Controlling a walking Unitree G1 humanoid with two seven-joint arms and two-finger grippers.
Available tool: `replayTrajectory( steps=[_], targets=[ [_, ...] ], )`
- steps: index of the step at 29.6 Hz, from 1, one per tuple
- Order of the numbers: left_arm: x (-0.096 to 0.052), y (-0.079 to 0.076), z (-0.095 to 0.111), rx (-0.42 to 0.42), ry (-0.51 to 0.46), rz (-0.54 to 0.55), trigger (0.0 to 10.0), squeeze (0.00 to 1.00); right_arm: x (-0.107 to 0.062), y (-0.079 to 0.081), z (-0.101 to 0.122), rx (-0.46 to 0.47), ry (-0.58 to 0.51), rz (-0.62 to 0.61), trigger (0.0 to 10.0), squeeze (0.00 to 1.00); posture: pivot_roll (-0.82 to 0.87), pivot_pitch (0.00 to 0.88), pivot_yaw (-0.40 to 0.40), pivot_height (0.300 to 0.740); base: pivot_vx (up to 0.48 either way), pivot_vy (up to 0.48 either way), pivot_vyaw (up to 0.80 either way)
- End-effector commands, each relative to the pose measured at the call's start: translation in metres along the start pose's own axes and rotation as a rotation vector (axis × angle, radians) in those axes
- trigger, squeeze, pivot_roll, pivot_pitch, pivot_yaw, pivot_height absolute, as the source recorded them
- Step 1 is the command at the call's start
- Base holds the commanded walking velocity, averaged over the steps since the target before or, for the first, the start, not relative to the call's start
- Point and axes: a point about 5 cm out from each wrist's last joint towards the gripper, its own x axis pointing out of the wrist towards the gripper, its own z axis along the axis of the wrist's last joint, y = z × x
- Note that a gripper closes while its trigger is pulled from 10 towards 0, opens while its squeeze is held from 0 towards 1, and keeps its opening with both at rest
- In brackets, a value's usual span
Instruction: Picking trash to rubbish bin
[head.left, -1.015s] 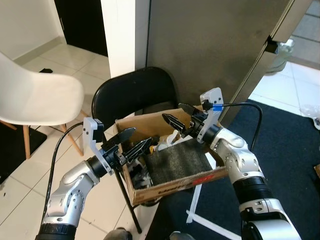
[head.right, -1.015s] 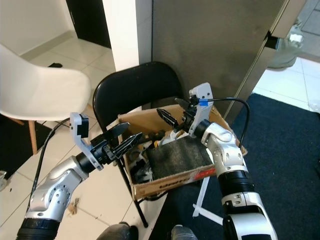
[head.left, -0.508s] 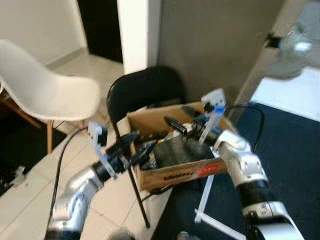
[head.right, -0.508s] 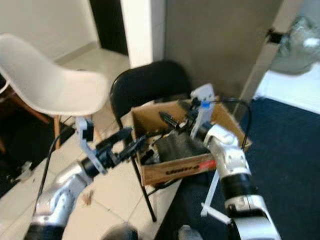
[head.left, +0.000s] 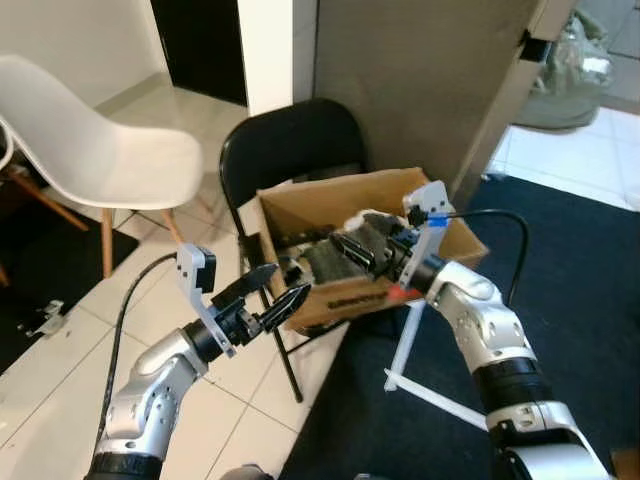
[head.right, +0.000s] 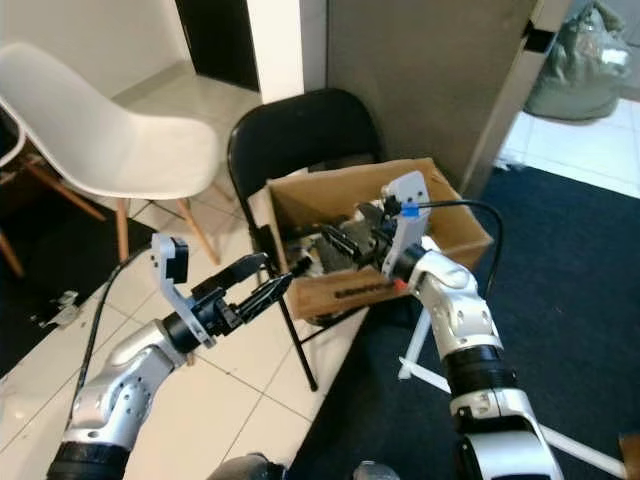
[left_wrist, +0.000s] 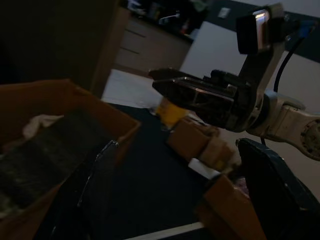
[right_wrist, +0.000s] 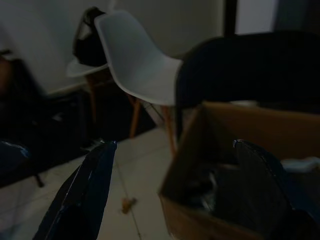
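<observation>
White tiled floor (head.left: 60, 360), dark blue carpet (head.left: 590, 290), white chair (head.left: 100, 150), black folding chair (head.left: 285, 150), grey wall panel (head.left: 420, 80)

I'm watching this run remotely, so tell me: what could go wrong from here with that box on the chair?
The cardboard box sits on the black folding chair and appears to overhang the seat's front; a nudge from the right gripper above it might tip it. The left gripper, open beside the box's front corner, could knock it too.

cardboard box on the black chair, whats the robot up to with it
The robot stands before a cardboard box of trash resting on a black folding chair. Its right gripper hangs over the box's front edge, jaws open and empty. The left gripper hovers outside the box's left side, also open. Nothing is held.
</observation>
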Motion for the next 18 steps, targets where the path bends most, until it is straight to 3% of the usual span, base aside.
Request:
replayTrajectory(
  steps=[1,18],
  targets=[
    [-0.0025,0.0004,-0.002,0.005,0.011,0.004,10.0,0.0,0.0016,0.0024,-0.0011,-0.004,0.002,0.002,10.0,0.0,0.02,0.0,-0.042,0.74,-0.341,0.0,0.0],
    [-0.0021,-0.0006,-0.0026,0.008,0.013,-0.002,10.0,0.0,0.0023,0.0025,-0.0029,0.001,0.017,-0.012,10.0,0.0,0.02,0.0,-0.046,0.74,-0.344,0.0,0.0]
  ],
)
